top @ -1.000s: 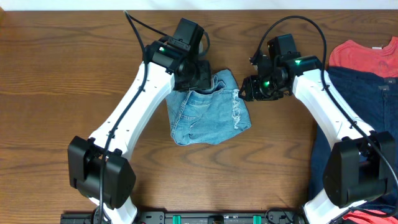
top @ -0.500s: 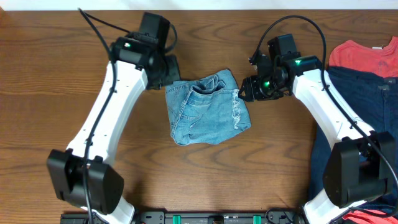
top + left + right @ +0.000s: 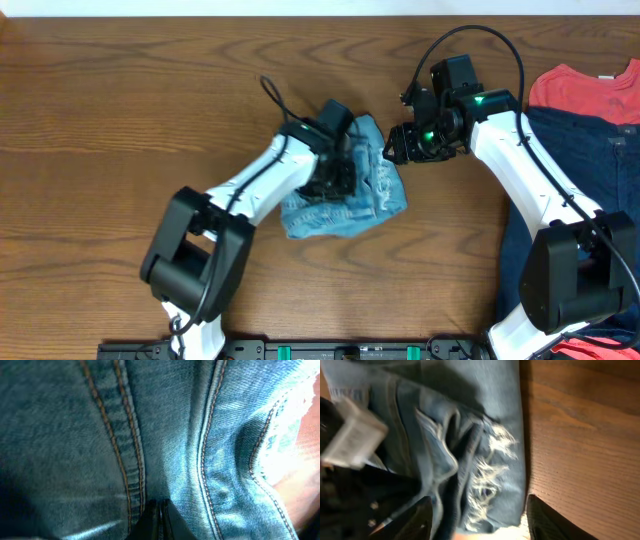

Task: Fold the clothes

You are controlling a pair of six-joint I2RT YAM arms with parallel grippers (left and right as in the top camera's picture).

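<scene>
Mid-table, folded jeans (image 3: 385, 195) half hidden under left gripper (image 3: 159, 512), shut against denim, pinch unclear. Right gripper (image 3: 480, 517) gapes over frayed hem at 3 o'clock; tabletop (image 3: 100, 120) wide at 9 o'clock.

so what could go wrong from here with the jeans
1. The left gripper is shut and pressed into the folded jeans. If it slides, or has pinched some denim, it may drag the fold open.
2. The right gripper stands open over the frayed hem. Its fingers could snag loose threads or flip that edge.
</scene>
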